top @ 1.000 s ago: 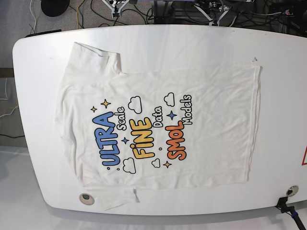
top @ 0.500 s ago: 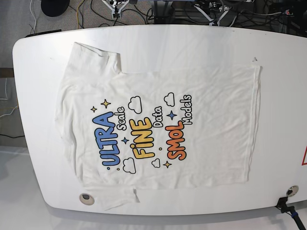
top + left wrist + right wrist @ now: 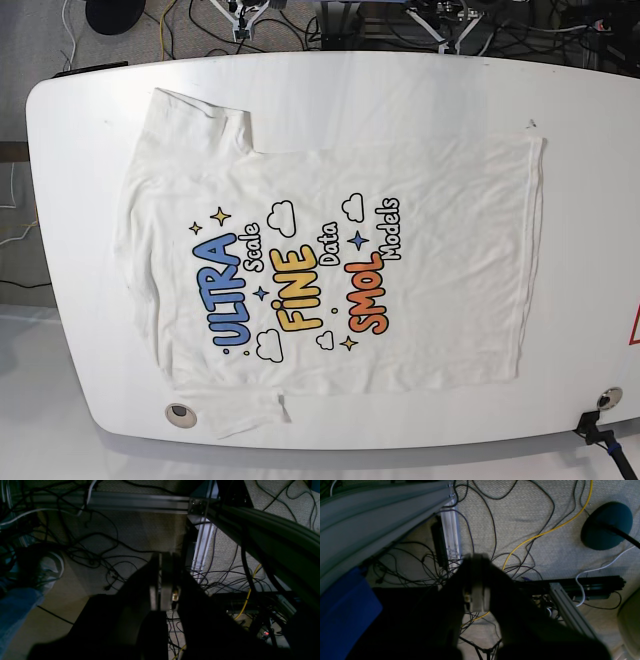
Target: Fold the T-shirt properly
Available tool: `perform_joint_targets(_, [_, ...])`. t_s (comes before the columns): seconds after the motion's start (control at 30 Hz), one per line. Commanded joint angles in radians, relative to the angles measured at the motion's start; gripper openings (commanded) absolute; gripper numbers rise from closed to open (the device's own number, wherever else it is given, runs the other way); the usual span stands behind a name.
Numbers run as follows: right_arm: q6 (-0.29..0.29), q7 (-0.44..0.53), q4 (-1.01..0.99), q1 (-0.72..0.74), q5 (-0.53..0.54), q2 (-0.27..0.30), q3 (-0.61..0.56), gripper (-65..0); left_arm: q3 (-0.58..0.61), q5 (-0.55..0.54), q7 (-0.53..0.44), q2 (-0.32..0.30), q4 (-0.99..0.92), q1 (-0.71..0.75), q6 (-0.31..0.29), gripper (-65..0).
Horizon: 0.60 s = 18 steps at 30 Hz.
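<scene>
The white T-shirt [image 3: 330, 265] lies spread flat on the white tabletop [image 3: 400, 85] in the base view. Its printed side is up, with blue "ULTRA", yellow "FINE" and orange "SMOL". The collar end points left and the hem right. One sleeve [image 3: 200, 120] lies at the far left, and the other [image 3: 245, 412] reaches the near table edge. My left gripper [image 3: 160, 585] shows in the base view and the left wrist view, shut and empty, over the floor. My right gripper [image 3: 476, 585] shows in the base view and the right wrist view, shut and empty, over the floor. Both are off the table and away from the shirt.
A round grommet [image 3: 181, 413] sits beside the near sleeve, and another [image 3: 609, 398] with a black clamp [image 3: 592, 425] at the near right. Cables [image 3: 532, 537], aluminium frame rails [image 3: 140, 503] and a dark round base [image 3: 606, 526] lie on the floor behind the table.
</scene>
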Motion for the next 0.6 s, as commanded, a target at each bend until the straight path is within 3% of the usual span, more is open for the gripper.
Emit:
perform_joint_targets(0.0, [-0.001, 0.01, -0.001, -0.006, -0.01, 0.003, 0.0, -65.0, 0.002, -0.012, -0.005, -0.007, 0.002, 0.005, 0.004, -65.0])
perform_joint_targets(0.57, [-0.006, 0.0, 0.004, -0.014, -0.007, 0.008, 0.005, -65.0, 0.001, -0.019, 0.004, -0.011, 0.009, 0.015, 0.004, -65.0])
